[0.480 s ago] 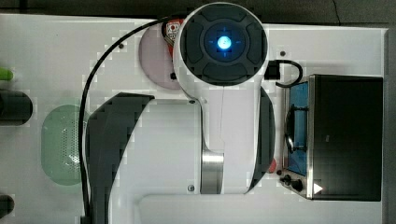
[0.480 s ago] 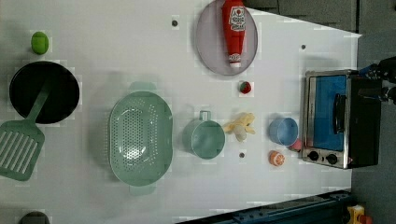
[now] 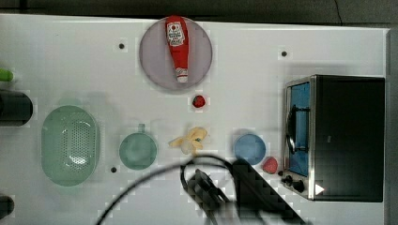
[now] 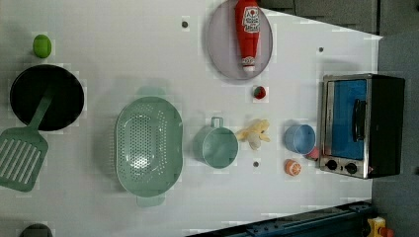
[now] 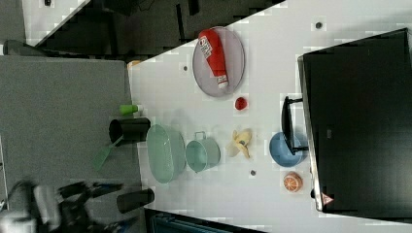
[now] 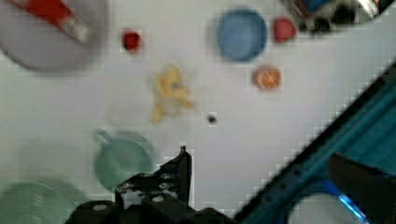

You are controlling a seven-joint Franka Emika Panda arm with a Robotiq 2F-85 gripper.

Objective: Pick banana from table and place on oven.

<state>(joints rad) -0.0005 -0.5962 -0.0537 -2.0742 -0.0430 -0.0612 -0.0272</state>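
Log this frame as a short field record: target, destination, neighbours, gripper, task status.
target: banana, lying on the table, untouched
destination: oven, door shut, nothing on its black top
left view's left of target: green cup, then the colander
left view's right of target: blue bowl
other items: strawberry, orange slice, ketchup bottle lying on a plate
gripper: gripper open, holding nothing, apart from the banana
task status: pick not yet begun
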